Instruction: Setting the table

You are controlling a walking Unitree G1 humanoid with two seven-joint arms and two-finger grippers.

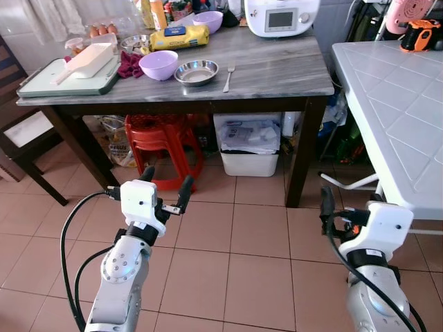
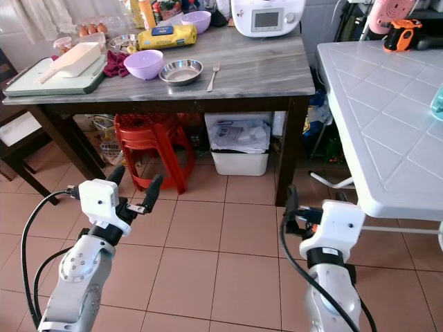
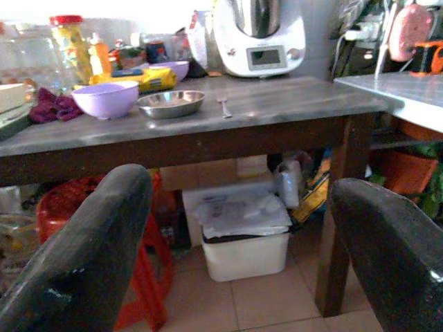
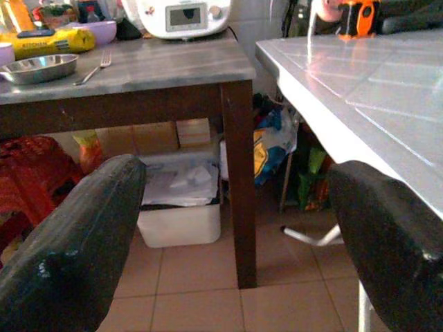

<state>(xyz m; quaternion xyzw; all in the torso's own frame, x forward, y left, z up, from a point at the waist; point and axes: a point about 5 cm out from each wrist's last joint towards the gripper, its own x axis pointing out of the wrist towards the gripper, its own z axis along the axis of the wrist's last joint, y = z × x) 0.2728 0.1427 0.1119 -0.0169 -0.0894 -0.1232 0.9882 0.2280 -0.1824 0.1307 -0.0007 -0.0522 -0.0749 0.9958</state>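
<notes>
A dark-legged bench (image 1: 277, 69) with a grey streaked top spans the upper half of the frame, and the corner of a white tiled bench (image 1: 394, 117) comes in along the right edge. On the grey top, at the upper left, a pale green tray (image 1: 41, 84) carries a white scoop-like dish (image 1: 86, 61). At the top centre stands a white kitchen machine (image 1: 280, 15). A yellow packet (image 1: 178, 37) lies lengthwise across the bench behind a lilac bowl (image 1: 158, 65), and a second lilac bowl (image 1: 208, 21) sits further back. Just right of the near bowl is a shallow steel dish (image 1: 196, 72). Beside it, slightly apart, lies a fork (image 1: 229, 76); its long axis runs away from the camera, tines toward the top of the frame and handle toward the bench's near edge.

Under the bench stand a red plastic stool (image 1: 156, 142) and a white bin (image 1: 247, 149) on the tan tiled floor (image 1: 235, 242).

In the lower left the left pincer (image 1: 165, 184) is raised over the floor, its fingers spread wide and empty. In the lower right the right pincer (image 4: 228, 235) is likewise held low in front of the benches, fingers wide apart, holding nothing.
</notes>
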